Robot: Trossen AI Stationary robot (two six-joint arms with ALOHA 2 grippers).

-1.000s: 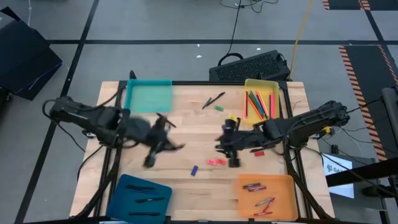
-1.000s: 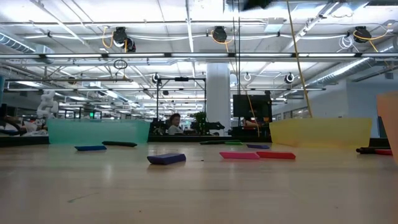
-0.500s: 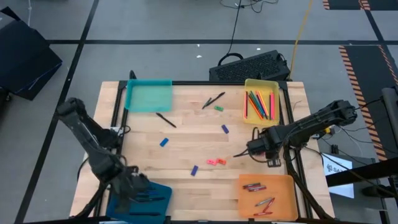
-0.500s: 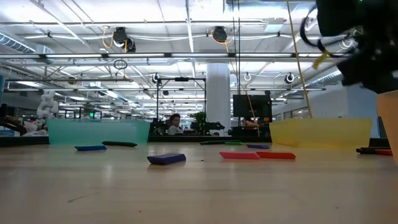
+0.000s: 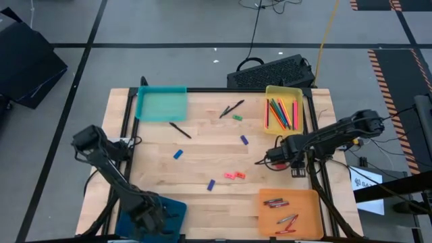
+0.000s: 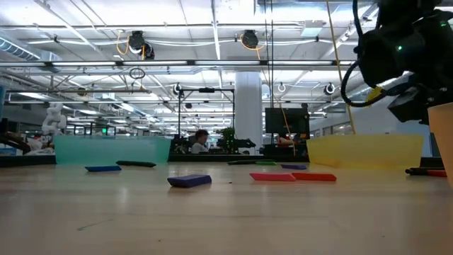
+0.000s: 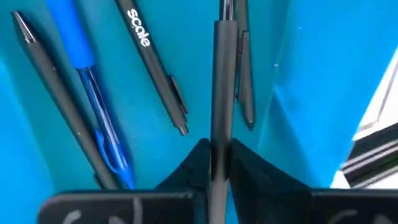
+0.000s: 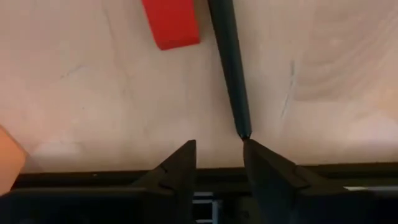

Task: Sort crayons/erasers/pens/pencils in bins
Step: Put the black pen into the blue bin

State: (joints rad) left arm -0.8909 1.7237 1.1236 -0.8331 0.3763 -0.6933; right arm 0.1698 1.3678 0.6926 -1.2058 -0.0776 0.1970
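Note:
My left gripper [image 5: 150,214] [image 7: 219,149] is over the dark blue bin [image 5: 172,208] at the near left, shut on a dark grey pen [image 7: 221,81]. Several pens [image 7: 155,68] lie on that bin's floor. My right gripper [image 5: 273,157] [image 8: 219,149] stands open near the right edge. A dark pen [image 8: 229,62] [image 5: 260,161] lies flat on the table just beyond its fingertips, beside a red eraser [image 8: 171,22]. Pencils [image 5: 282,113] fill the yellow bin [image 5: 273,90], and crayons [image 5: 277,202] lie in the orange bin [image 5: 307,223]. The teal bin [image 5: 160,104] stands at the far left. My left gripper pinches the dark grey pen's shaft [image 7: 220,134] between its two fingers, coming from above. The pen runs straight out past the fingertips over the bin's floor. Whether it rests on the floor I cannot tell. My right gripper: the dark pen's tip [image 8: 244,132] lies right at one fingertip [image 8: 254,149]; touching or apart, I cannot tell.
Loose on the wood lie blue erasers [image 5: 177,154] [image 5: 244,140] [image 5: 211,184], pink and red erasers [image 5: 234,175], a green eraser [image 5: 237,117] and a few dark pens [image 5: 231,108] [image 5: 179,130]. A dark case [image 5: 270,71] sits beyond the table's far edge.
My left gripper has swung from the table's middle toward the near left corner and now hangs over the dark blue bin with the pen. My right gripper has drawn back from the middle toward the right edge, the dark pen lying still on the table.

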